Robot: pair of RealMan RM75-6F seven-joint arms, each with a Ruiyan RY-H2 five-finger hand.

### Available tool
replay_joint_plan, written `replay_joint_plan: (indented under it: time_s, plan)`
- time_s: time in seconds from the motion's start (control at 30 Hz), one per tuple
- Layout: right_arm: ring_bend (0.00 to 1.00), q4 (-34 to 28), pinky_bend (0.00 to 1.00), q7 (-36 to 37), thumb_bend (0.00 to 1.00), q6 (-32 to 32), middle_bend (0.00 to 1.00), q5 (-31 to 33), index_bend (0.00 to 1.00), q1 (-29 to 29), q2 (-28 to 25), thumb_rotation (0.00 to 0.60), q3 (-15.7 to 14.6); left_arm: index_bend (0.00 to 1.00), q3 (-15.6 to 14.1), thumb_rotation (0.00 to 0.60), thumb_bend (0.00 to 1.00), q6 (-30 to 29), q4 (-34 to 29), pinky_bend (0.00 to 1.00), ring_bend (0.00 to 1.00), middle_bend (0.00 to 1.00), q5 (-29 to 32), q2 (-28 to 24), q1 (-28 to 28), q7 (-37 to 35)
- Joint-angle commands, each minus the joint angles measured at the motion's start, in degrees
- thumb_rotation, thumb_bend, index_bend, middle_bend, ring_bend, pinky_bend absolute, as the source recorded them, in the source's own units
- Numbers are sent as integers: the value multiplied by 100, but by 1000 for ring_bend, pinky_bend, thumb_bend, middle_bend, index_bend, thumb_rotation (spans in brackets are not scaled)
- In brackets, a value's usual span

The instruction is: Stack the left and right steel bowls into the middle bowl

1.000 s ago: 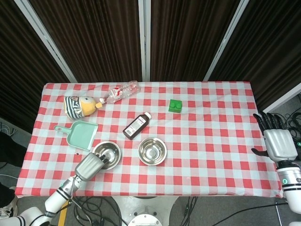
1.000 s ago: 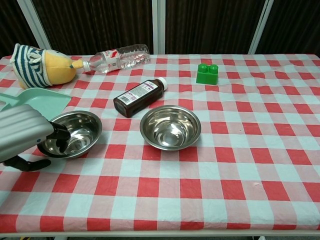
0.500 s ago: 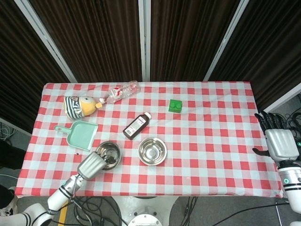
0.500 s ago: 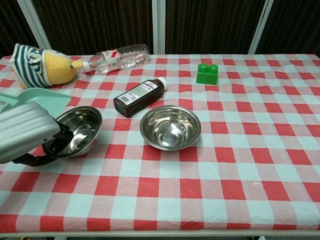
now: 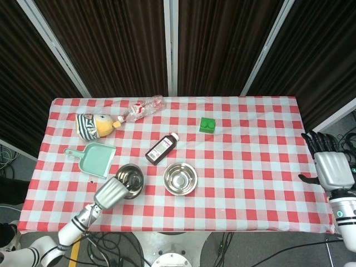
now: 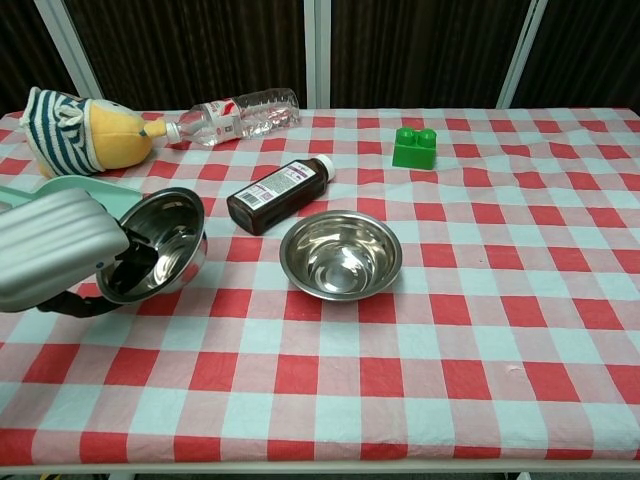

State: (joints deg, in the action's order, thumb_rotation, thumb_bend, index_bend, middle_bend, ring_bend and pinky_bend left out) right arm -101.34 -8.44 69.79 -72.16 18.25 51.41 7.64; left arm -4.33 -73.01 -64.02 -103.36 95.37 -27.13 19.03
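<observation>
My left hand (image 6: 55,250) (image 5: 110,193) grips the near rim of a steel bowl (image 6: 160,243) (image 5: 129,180), which is lifted off the cloth and tilted toward me. Another steel bowl (image 6: 341,253) (image 5: 180,178) sits upright on the checked cloth just right of it, with nothing inside. My right hand (image 5: 330,167) hangs past the table's right edge with its fingers spread and nothing in them. The chest view does not show it.
Behind the bowls lies a brown medicine bottle (image 6: 278,195) on its side. A mint dustpan (image 5: 95,159) lies left of the held bowl. A plush toy (image 6: 78,130), a clear plastic bottle (image 6: 235,115) and a green block (image 6: 416,146) lie further back.
My left hand has lifted the left bowl off the table, tilting it and carrying it slightly up and right. The right hand has barely moved.
</observation>
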Motion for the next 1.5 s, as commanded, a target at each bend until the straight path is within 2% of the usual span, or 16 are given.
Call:
replay_joint_plan:
  time_s: [0.03,0.3,0.43,0.77,1.37,1.43,1.5]
  plan:
    - [0,-44,0,57,19,98,0,-15,16,-35,-73,600,57,713,146,600,374,121,-225,863,815,725,-4,-78,-215,34]
    - [0,-68,0,360,23,450,0,37,17,-188,-221,600,242,716,527,600,376,489,-672,867,819,727,-106,-31,-875,280]
    - [0,-16,0,471,24,513,0,118,17,-237,-235,600,301,720,587,600,376,664,-833,868,823,731,-170,42,-1120,395]
    - [0,32,0,753,25,629,0,198,17,-334,-298,600,427,720,749,600,377,1049,-686,869,824,732,-190,423,-1684,426]
    - [0,286,0,1107,20,531,0,282,16,-372,-340,600,541,718,620,600,378,1054,95,869,822,724,-49,950,-1974,164]
    - [0,316,0,1135,19,514,0,315,16,-369,-336,600,560,684,605,600,370,997,175,867,816,700,-62,1006,-1994,129]
    - [0,337,0,1154,20,505,0,326,16,-370,-330,600,570,601,560,600,349,948,227,864,804,655,-115,1008,-2035,49]
